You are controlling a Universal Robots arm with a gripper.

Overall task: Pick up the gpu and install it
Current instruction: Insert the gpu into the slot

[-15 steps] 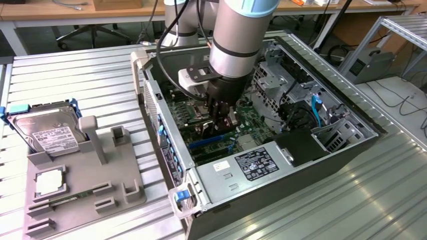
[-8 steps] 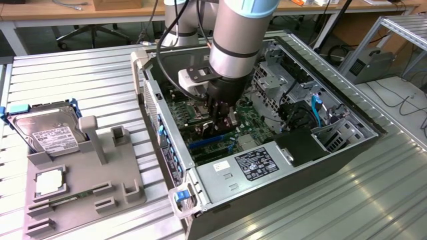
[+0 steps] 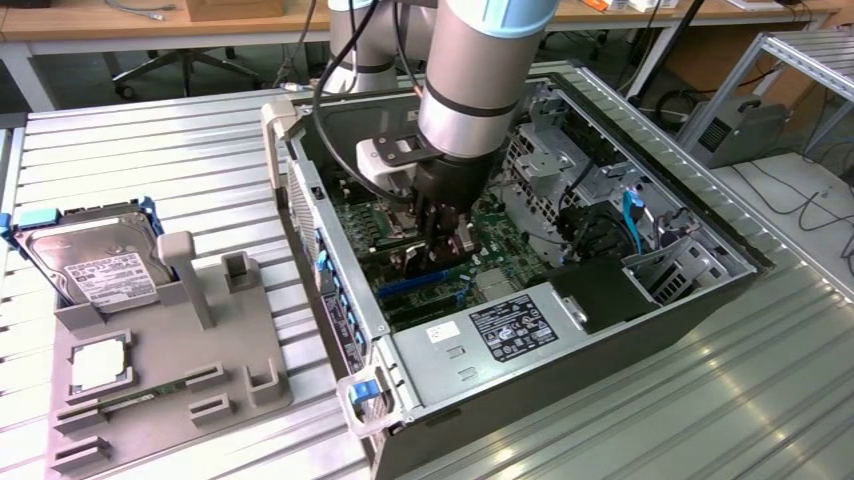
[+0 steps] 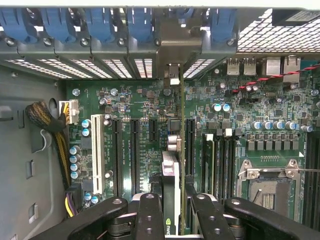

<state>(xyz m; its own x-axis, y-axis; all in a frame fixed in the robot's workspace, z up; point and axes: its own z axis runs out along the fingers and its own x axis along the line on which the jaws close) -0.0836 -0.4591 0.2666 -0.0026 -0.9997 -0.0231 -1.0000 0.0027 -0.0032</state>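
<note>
Exterior view's left: hard drive (image 3: pixel 94 265) upright in grey holder (image 3: pixel 247 350) on the table (image 3: pixel 160 150). Centre: open computer case (image 3: pixel 534 430), jaws clamped narrow on the gpu (image 4: pixel 171 172), edge-on over motherboard (image 4: pixel 125 100) slots, bracket against rear panel.

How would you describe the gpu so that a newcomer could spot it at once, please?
Start at the open computer case on the slatted metal table. Inside it, over the green motherboard, the arm's tool grips the gpu, a thin card standing on edge. Unlike the empty black slots beside it, it stands up from the board, its silver bracket reaching the case's rear wall.
</note>
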